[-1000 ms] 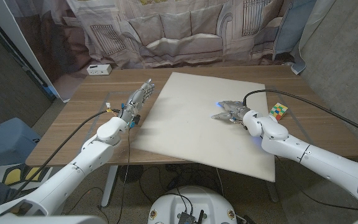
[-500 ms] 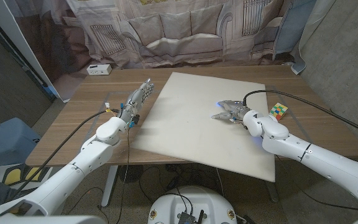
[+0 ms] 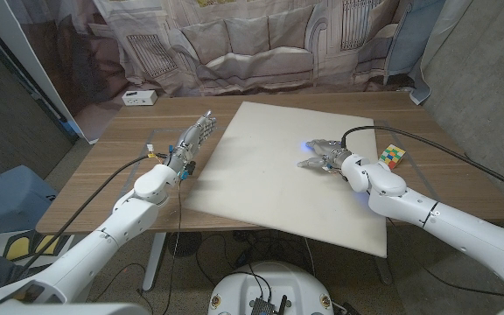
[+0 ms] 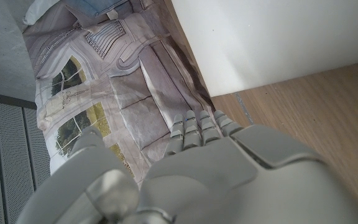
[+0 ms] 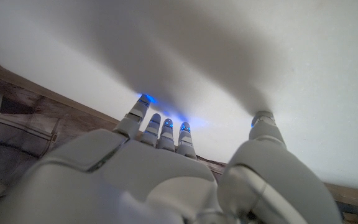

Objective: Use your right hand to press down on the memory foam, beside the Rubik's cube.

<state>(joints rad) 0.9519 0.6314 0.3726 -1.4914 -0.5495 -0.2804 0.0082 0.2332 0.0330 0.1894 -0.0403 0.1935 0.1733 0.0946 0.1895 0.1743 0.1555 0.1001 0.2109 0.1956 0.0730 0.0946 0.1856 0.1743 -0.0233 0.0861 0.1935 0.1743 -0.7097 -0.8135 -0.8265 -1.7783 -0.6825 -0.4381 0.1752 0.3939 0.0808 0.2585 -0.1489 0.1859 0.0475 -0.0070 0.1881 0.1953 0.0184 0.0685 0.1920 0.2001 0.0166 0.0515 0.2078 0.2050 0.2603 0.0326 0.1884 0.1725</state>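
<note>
A printed fabric backdrop (image 3: 234,44) hangs behind the wooden counter (image 3: 121,166), and a small white box (image 3: 137,97) sits at the counter's far left corner.

We start at the left. The left hand (image 3: 192,140) stands at the left edge of the memory foam (image 3: 269,184), fingers extended together toward the far side, holding nothing. In the left wrist view this hand (image 4: 210,168) is seen from the palm side, with the foam's corner (image 4: 272,37) beyond it.

The memory foam is a large pale sheet covering the middle of the counter, its near right corner overhanging the near edge.

The right hand (image 3: 322,155) is over the foam's right half, palm down, fingers spread, empty. In the right wrist view its fingertips (image 5: 166,124) glow blue against the foam (image 5: 241,56). We cannot tell whether they touch it.

The Rubik's cube (image 3: 393,156) lies on the counter just beside the foam's right edge, near the right hand.

We judge positioning complete; no dent is visible, but the press has been done and the right hand is lifting off.
</note>
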